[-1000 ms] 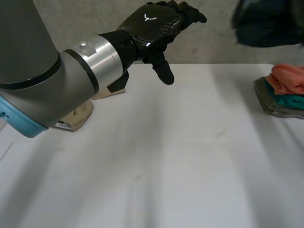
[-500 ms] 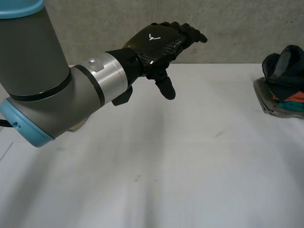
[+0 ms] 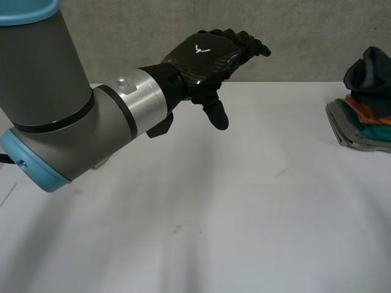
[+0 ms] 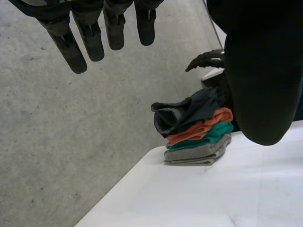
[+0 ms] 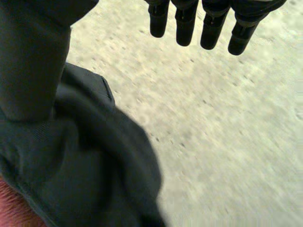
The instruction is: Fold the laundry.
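Laundry pile [image 3: 357,129] sits at three o'clock on the counter [image 3: 244,201], dark garment [image 3: 369,74] topmost. The right robot hand [image 5: 185,23] hangs above it, fingers straight, and the left robot hand [image 3: 204,58] hovers open near twelve o'clock.

From where I stand, the left arm is a thick matte-grey tube [image 3: 43,91] with a light-blue plastic cap [image 3: 27,6] at one joint, a light-blue ring [image 3: 27,163] at the next and a thin black seam band [image 3: 55,126] between. It ends in a polished silver wrist cuff [image 3: 139,101] bearing one small round stud [image 3: 125,80]. The left hand [image 3: 204,58] is black, its back a glossy carbon-weave plate with a small white winged emblem [image 3: 200,49] and its left thumb [image 3: 215,114] a stubby matte pad. The right hand [image 5: 185,23] is equally black, with slim ribbed fingers [image 5: 244,33] rounded at the ends and a broad smooth right thumb [image 5: 28,56].
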